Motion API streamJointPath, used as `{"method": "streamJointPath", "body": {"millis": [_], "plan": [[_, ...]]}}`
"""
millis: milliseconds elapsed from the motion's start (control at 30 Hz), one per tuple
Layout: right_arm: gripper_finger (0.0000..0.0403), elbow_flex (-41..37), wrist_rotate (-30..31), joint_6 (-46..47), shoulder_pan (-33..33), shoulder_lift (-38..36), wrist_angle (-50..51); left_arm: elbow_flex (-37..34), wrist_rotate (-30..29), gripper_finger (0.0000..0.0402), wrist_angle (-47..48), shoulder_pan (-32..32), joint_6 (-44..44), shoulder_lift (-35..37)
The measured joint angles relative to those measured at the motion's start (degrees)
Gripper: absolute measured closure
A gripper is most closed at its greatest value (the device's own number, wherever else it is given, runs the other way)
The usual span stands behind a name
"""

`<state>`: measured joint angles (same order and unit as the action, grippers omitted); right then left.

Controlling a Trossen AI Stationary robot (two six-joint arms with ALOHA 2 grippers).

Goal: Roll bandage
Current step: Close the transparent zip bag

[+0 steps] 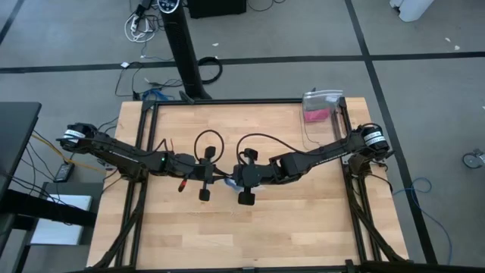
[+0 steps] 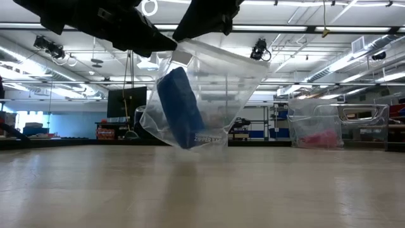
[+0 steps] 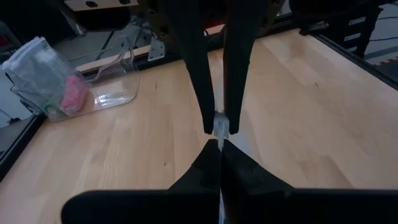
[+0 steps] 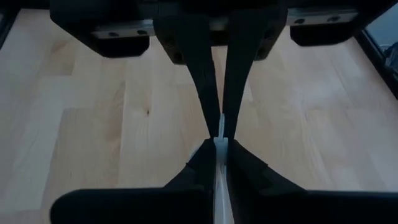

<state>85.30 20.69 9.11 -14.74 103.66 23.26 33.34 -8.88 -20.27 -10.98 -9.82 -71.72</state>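
Note:
A clear plastic bag [image 2: 202,95] hangs above the middle of the wooden table, clear of its top. Inside it a bright blue bandage [image 2: 180,107] stands tilted as a small roll against the bag's left side. Both grippers meet nose to nose at the bag's top edge. My left gripper [image 3: 219,144] comes from the table's left and is shut on that edge. My right gripper [image 4: 219,143] comes from the right and is also shut on it. In the high view the two grippers [image 1: 225,179] hide most of the bag. My left gripper pinches the bag's thin top edge [image 3: 219,132] between its two fingers, coming slanting down from the table's left. The bag hangs below the fingers, lifted clear of the table. My right gripper pinches the same top edge [image 4: 219,132] between its two fingers, slanting down from the table's right, right next to the left gripper's fingers. The bag hangs below with the bandage inside.
A clear container [image 1: 322,110] with something pink in it stands at the table's far right corner; it also shows in the low view [image 2: 316,136]. Bare wood lies all around under the hanging bag.

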Motion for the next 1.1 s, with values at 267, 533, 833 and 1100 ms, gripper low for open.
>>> {"method": "streamJointPath", "body": {"millis": [267, 533, 833, 1100], "plan": [[0.0383, 0.02, 0.06, 2.86, -1.24, -0.09, 5.73, -0.09, -0.79, 0.0400, 0.49, 0.00, -0.05, 0.00], [0.0383, 0.02, -0.45, 6.83, -2.54, -0.11, 12.42, -0.15, -1.39, 0.0400, 0.35, 0.02, -0.09, 0.00], [0.0382, -0.07, -1.50, 11.24, -3.70, -0.15, 20.04, -0.17, -1.55, 0.0400, 0.08, 0.03, -0.11, 0.00], [0.0383, -0.07, -1.86, 12.60, -4.52, -0.15, 22.82, -0.20, -1.66, 0.0400, -0.02, 0.00, -0.07, 0.00]]}}
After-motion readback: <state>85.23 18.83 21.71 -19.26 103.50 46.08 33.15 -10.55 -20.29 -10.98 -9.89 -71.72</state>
